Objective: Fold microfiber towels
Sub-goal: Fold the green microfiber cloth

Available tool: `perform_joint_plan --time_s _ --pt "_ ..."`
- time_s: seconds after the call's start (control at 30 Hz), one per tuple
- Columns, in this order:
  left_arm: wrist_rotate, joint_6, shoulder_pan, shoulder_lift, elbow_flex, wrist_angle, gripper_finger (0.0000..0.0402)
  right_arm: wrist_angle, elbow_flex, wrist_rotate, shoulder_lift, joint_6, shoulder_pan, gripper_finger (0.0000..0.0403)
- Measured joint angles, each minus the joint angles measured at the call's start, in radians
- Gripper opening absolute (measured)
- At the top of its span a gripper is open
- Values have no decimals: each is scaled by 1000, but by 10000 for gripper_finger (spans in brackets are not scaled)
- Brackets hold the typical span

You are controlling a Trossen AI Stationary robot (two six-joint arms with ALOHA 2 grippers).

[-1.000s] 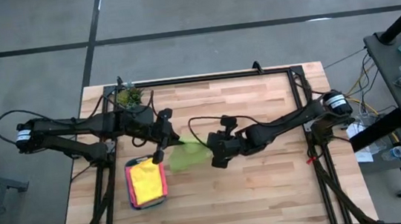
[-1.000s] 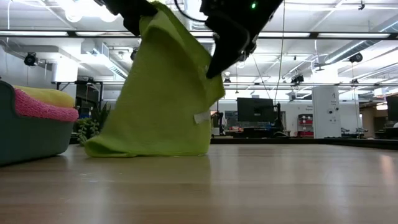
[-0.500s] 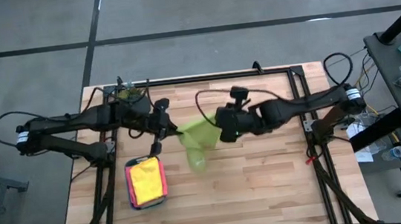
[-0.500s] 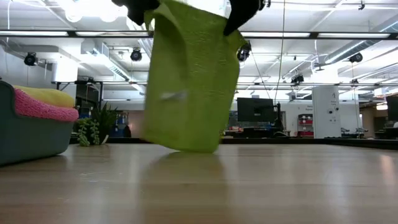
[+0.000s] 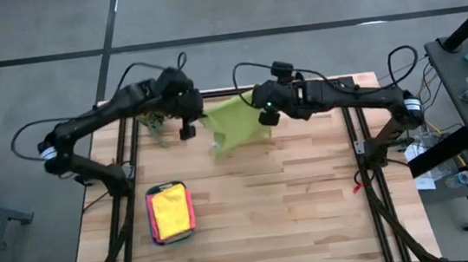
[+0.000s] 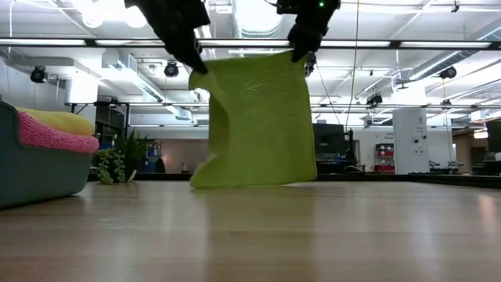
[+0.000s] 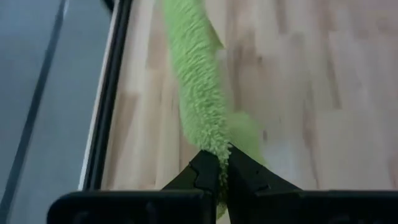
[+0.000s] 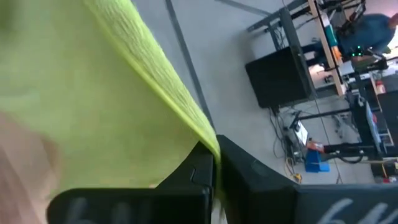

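Aloft: lime green towel (image 6: 258, 125) hung between both grippers.
Left gripper (image 5: 191, 116) and right gripper (image 5: 264, 110) pinched its top corners; either corner slipping free would probably collapse the spread.

the lime green towel (image 6: 258, 121) is fuzzy, matt microfiber cloth; the table (image 5: 312, 210) is smooth, faintly glossy planked wood.

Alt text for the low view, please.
A lime green towel hangs spread between two tools: the left tool and right tool each pinch a top corner, its bottom edge near the table. A teal tray of towels sits beside it.
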Motion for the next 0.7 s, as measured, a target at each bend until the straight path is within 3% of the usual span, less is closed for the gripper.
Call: perform_joint_plan --time_s 0.13,0.33,0.5,0.7 --pt "-12 39 26 65 86 -132 0 -39 6 -1 -16 20 16 8" --pt "-9 74 -19 91 89 -144 0 -164 -1 -3 -21 151 100 8" --pt "72 -33 -116 92 34 -92 0 -251 -42 -53 -17 309 210 8" --pt "84 -118 -298 92 -85 20 0 -222 -149 -163 -15 473 356 8"
